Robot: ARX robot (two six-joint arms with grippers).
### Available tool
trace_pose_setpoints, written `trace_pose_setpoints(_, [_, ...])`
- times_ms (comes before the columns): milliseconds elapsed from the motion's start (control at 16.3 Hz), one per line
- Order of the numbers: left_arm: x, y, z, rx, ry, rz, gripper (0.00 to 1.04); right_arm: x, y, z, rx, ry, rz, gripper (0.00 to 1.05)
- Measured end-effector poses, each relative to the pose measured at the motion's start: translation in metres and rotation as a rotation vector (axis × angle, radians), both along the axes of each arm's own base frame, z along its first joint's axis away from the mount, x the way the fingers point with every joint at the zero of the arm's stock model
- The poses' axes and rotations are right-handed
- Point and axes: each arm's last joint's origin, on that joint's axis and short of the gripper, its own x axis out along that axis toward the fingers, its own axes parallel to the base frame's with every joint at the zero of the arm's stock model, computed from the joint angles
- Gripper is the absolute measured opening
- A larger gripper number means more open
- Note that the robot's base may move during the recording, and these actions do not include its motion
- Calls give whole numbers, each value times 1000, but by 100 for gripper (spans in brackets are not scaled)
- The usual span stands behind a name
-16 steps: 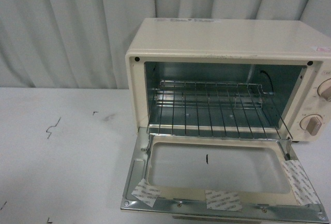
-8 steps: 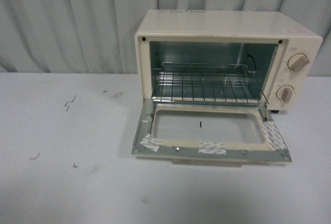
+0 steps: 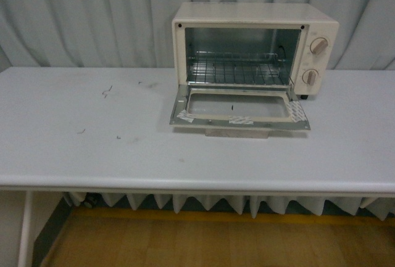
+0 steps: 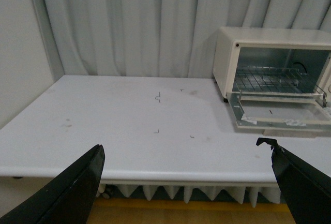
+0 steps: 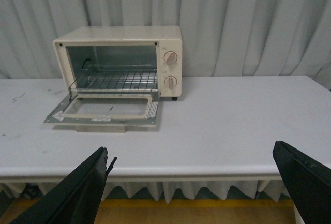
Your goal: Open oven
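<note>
Front view showed the small cream-white boxy toaster oven (image 3: 255, 48) at the white desk's (image 3: 123, 150) back, its glass door dropped flat; both grippers, left (image 4: 186, 182) and right (image 5: 194, 182), hung spread, well clear, apparently finished.

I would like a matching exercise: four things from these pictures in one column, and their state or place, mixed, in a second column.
1. oven door
2. wire rack
3. two knobs
4. left gripper

a. inside the oven
b. open, holding nothing
c. folded down flat
d. right of the cavity

Pairs: 1-c, 2-a, 3-d, 4-b
</note>
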Motion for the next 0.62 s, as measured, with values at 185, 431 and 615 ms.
trace_pose_setpoints(185, [0,0,0,0,5,0,98,0,0,0,0,4,0,98])
trace_pose_setpoints(431, [0,0,0,0,4,0,98,0,0,0,0,5,0,98])
trace_pose_setpoints(615, [0,0,0,0,4,0,98,0,0,0,0,4,0,98])
